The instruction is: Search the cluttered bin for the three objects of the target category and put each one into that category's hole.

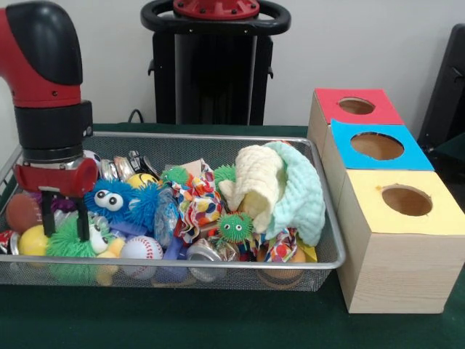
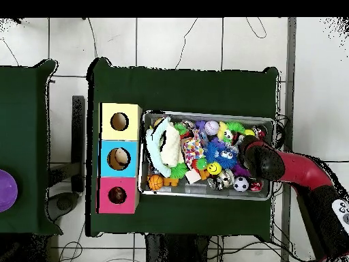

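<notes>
My gripper [image 1: 65,224] stands open at the left end of the wire mesh bin [image 1: 330,254], its black fingers [image 1: 48,215] lowered among the toys. The tips straddle a green spiky ball [image 1: 67,247], and nothing is clamped between them. Just to its right lie a blue fuzzy toy with googly eyes [image 1: 122,202] and a baseball [image 1: 142,248]. A yellow ball [image 1: 33,241] and a brown-red ball [image 1: 22,211] sit on its left. In the overhead view the red arm [image 2: 264,161] covers the gripper over the bin's right end [image 2: 270,123].
Three wooden boxes stand beside the bin, each with a round hole: red [image 1: 356,106], blue [image 1: 376,146], yellow [image 1: 407,201]. The bin also holds a cream cloth [image 1: 259,182], a mint cloth [image 1: 302,193], a patterned cloth [image 1: 196,208], a small green spiky ball with eyes [image 1: 235,227] and a can [image 1: 205,254].
</notes>
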{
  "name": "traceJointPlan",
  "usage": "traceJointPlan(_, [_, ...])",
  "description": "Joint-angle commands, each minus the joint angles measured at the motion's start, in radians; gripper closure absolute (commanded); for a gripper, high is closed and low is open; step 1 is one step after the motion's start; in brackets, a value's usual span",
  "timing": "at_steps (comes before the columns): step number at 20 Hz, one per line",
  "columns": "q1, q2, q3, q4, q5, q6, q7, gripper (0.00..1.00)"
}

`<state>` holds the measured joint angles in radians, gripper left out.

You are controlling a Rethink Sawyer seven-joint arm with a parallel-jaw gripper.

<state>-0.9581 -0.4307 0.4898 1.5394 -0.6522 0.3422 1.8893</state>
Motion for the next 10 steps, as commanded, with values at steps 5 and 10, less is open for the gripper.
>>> traceJointPlan(5, [0.022,0.131,0.029,0.070,-0.106,0.095,-0.220,0.00])
traceJointPlan(10, [0.067,0.163,0.007,0.038,-0.122,-0.031,-0.112,0.00])
